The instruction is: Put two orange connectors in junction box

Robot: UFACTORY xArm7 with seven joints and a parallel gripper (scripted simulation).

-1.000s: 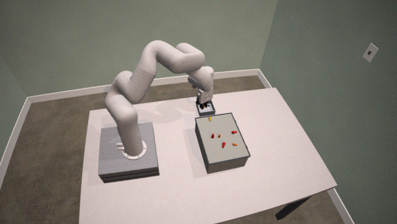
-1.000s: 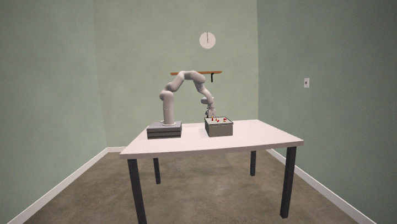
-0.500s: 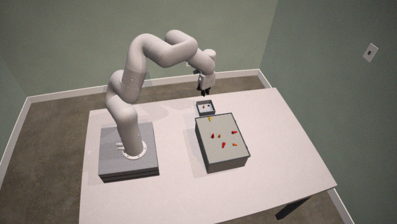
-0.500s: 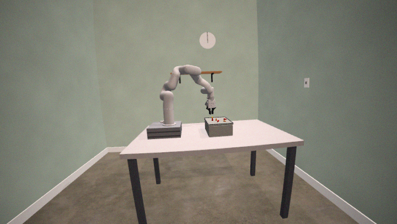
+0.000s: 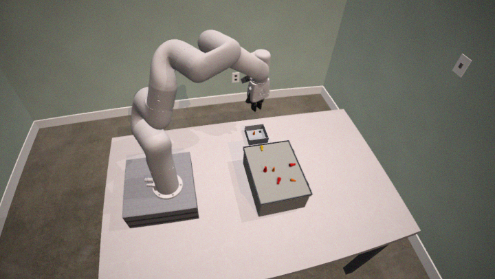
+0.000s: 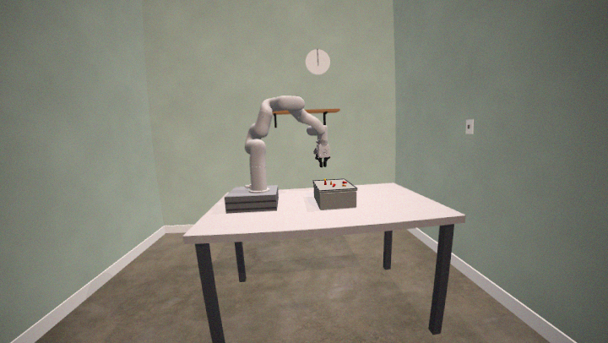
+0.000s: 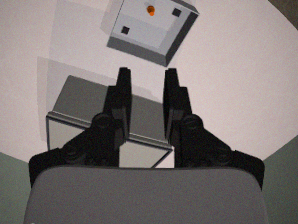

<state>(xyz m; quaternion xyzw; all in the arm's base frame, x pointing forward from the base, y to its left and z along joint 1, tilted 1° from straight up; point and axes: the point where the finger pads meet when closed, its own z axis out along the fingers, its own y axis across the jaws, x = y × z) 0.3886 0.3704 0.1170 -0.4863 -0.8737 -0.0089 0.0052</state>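
One orange connector [image 5: 254, 132] [image 7: 150, 10] lies on the floor of the steel junction box [image 5: 258, 140] [image 7: 181, 42]. Two more orange connectors [image 5: 273, 169] [image 5: 293, 179] lie on the lid of the grey tool case [image 5: 277, 195] [image 6: 334, 199] [image 7: 80, 106]. My gripper [image 5: 256, 106] [image 6: 323, 163] [image 7: 147, 83] hangs high above the box and the far edge of the case. Its fingers stand a little apart with nothing between them.
Three red connectors [image 5: 265, 169] [image 5: 278, 180] [image 5: 292, 164] and a yellow one [image 5: 262, 148] also lie on the lid. The arm's grey base block [image 5: 138, 201] stands left of the case. A wall shelf [image 6: 332, 110] is behind the arm.
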